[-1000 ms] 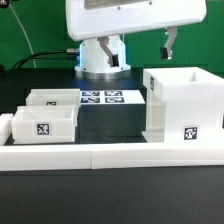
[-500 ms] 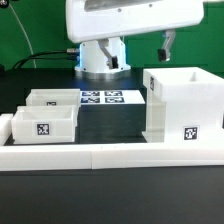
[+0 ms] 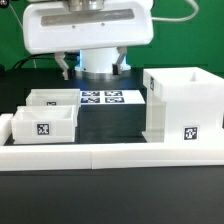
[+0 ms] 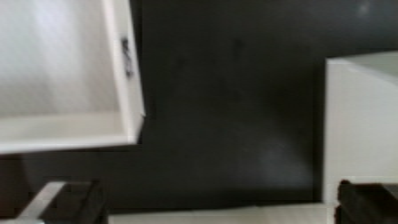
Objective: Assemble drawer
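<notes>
The drawer is in three loose pieces here, nothing joined yet. The tall housing (image 3: 183,105) stands on the exterior view's right, its opening turned upward and its tag facing the near side. Over on the exterior view's left sit the two small boxes. The near box (image 3: 44,125) shows its tag, and the far box (image 3: 52,98) is just behind it, close, though I can't tell whether they touch.

All of it rests on the dark surface (image 3: 112,125), hemmed in along the near edge by the long white border block (image 3: 100,156). I'd say that's there to keep parts from sliding off and to give something to push against. The marker board (image 3: 101,98) lies flat at the far side, between the boxes and the housing.

Now the arm (image 3: 88,30): a big white bulk hanging high over the far middle of the scene, touching nothing. In the wrist view the end effector (image 4: 214,200) is spread wide. Its dark fingertips (image 4: 61,202) are far apart with only bare surface between them, nothing pinched. A white open part with a tag on its rim lies to one side and another white part to the other. Which pieces those are, I can't say.

My read is that it's early. That wide spread suits straddling a box wall, and getting a small box into the housing looks the likely first job.
</notes>
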`<state>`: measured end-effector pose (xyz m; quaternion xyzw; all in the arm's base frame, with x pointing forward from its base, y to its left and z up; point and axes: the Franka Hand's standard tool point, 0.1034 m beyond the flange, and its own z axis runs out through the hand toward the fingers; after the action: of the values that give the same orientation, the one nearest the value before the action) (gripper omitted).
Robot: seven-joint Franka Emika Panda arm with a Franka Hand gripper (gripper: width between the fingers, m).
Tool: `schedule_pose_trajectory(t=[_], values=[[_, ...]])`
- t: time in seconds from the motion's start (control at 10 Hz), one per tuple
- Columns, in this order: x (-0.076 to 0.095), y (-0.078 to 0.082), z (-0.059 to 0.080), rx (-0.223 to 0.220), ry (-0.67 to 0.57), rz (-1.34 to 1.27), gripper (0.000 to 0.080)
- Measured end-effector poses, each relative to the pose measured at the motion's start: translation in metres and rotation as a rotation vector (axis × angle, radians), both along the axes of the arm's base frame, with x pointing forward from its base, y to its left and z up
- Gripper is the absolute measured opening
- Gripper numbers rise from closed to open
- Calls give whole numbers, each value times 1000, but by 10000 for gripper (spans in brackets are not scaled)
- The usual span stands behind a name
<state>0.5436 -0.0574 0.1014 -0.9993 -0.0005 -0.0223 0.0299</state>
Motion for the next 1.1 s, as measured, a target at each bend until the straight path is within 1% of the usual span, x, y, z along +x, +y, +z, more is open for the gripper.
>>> schedule_pose_trajectory(t=[0.1, 0.2, 0.7, 0.8, 0.9, 1.0, 1.1], values=[[-5, -5, -8, -9, -5, 11, 649], [-6, -5, -11, -11, -4, 19, 649], [-6, -7, -12, -11, -1, 20, 649], [-10, -15, -16, 5, 22, 20, 649], [-15, -24, -23, 3, 30, 21, 649], [-23, -26, -32, 4, 48, 17, 649], [-25, -25, -37, 4, 57, 19, 649]])
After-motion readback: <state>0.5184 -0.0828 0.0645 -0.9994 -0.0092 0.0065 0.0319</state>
